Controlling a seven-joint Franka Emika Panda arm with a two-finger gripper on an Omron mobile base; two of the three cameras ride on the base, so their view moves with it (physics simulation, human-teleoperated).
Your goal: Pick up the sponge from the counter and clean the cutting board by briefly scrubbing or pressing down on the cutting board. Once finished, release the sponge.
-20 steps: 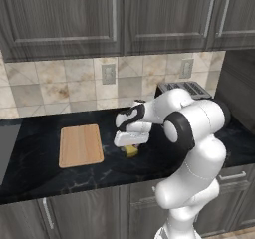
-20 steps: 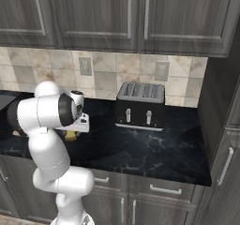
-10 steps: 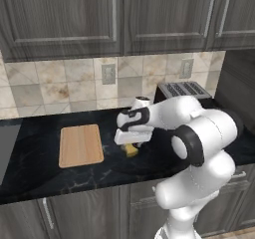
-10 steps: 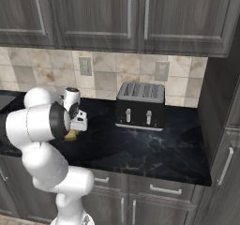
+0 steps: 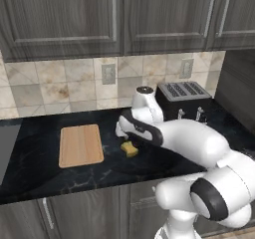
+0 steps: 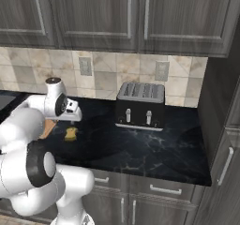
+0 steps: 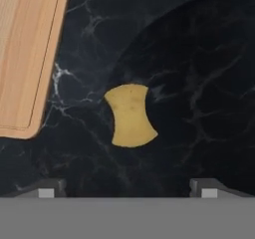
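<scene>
The sponge (image 7: 130, 115) is a small yellow block lying on the black counter (image 7: 199, 73), just right of the cutting board (image 7: 25, 59). My gripper (image 7: 128, 189) hangs straight above it, open, with its fingertips (image 7: 50, 188) wide apart and nothing between them. From the left base view, the hand (image 5: 132, 129) hovers over the sponge (image 5: 129, 148), and the tan cutting board (image 5: 80, 145) lies flat to its left. In the right base view the sponge (image 6: 71, 134) sits under the hand (image 6: 70, 112), and a sliver of the board (image 6: 48, 127) shows behind the arm.
A black toaster (image 5: 187, 98) stands at the back right of the counter, also seen as the toaster (image 6: 140, 104). A grey panel (image 5: 7, 143) sits at the counter's far left. A dark tall cabinet (image 6: 225, 125) closes the right end.
The hand has stayed over the sponge while the arm's elbow has swung out toward the cameras. The sponge and board have not moved.
</scene>
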